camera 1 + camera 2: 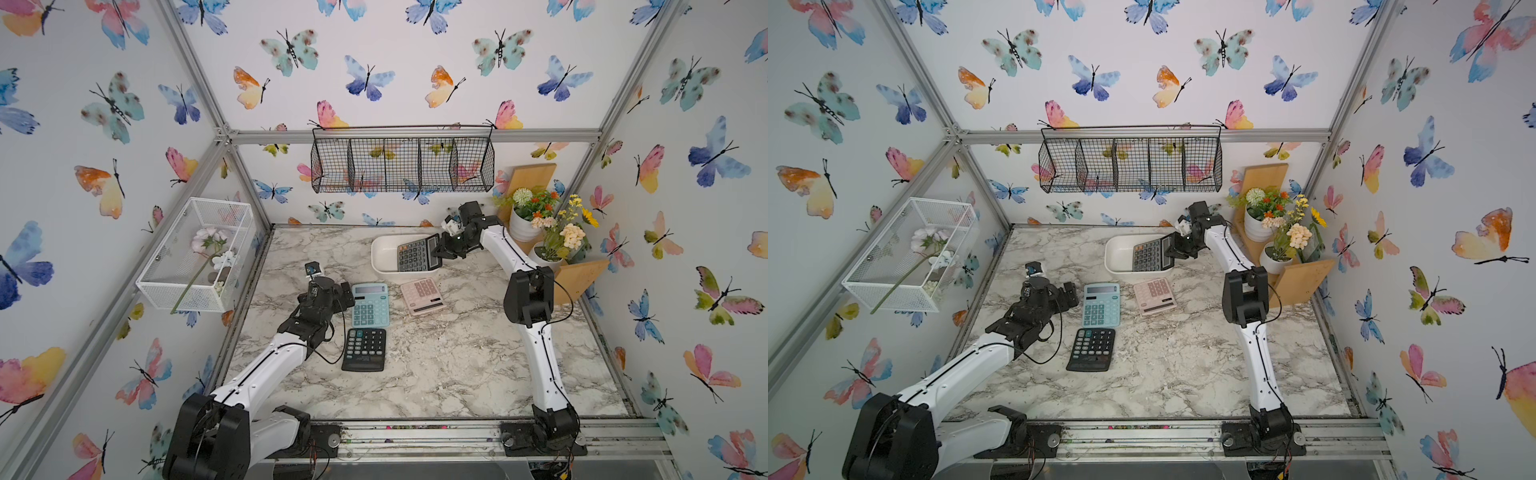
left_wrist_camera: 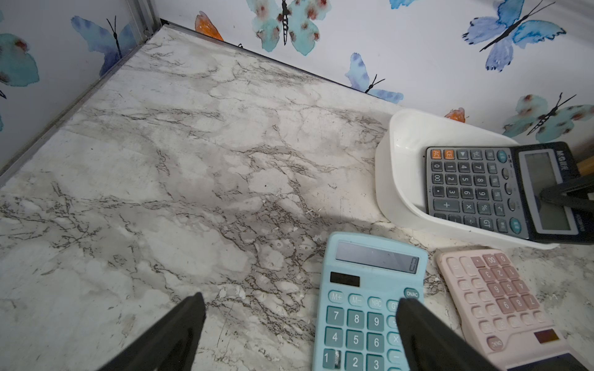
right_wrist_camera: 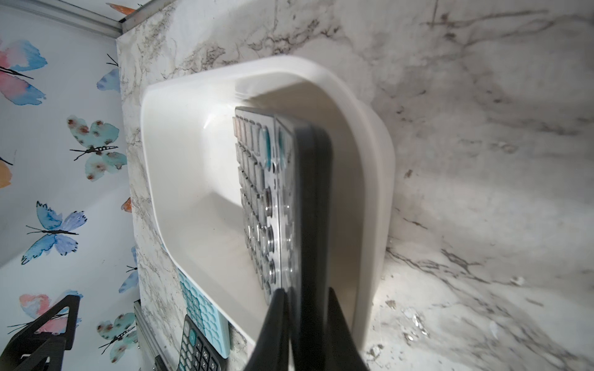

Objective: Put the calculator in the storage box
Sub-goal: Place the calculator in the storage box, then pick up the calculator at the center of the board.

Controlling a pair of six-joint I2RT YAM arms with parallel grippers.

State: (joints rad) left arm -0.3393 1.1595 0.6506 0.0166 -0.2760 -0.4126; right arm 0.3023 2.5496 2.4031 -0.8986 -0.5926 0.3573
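Marble-veined tabletop [image 1: 449, 365] underneath, butterfly wallpaper [image 1: 407, 104] on every wall. Pinches the grey calculator [image 1: 413, 254] by its display end with the right claw [image 1: 436, 250]: jaws narrow, one finger on the face and one on the back, seen edge-on from the right wrist [image 3: 305, 321]. Holds it tilted, keypad end down inside the storage box [image 1: 380, 254] just ahead of the fingertips, display end raised at the claw above the box's nearer end wall. Cannot tell whether the low end touches the box floor.

Spreads the left claw [image 2: 302, 331] wide and empty, well above the table and well apart from the right claw. Hangs one fingertip above the key rows of the teal calculator [image 2: 366, 308], the other above bare marble. Shows the pink calculator [image 2: 501, 305] flat just past the teal one, between the left claw and the box. Shows the black calculator [image 1: 365, 349] flat behind the left claw's fingertips, beside that arm's wrist, end to end with the teal one; touching or not, cannot tell.

Beyond and above the right claw, on the back wall: black wire basket [image 1: 402, 164]. Behind its wrist, in the corner: flower pots [image 1: 524, 226]. On the side wall, outward of the left claw: white mesh box [image 1: 195, 257] with artificial blossoms inside.
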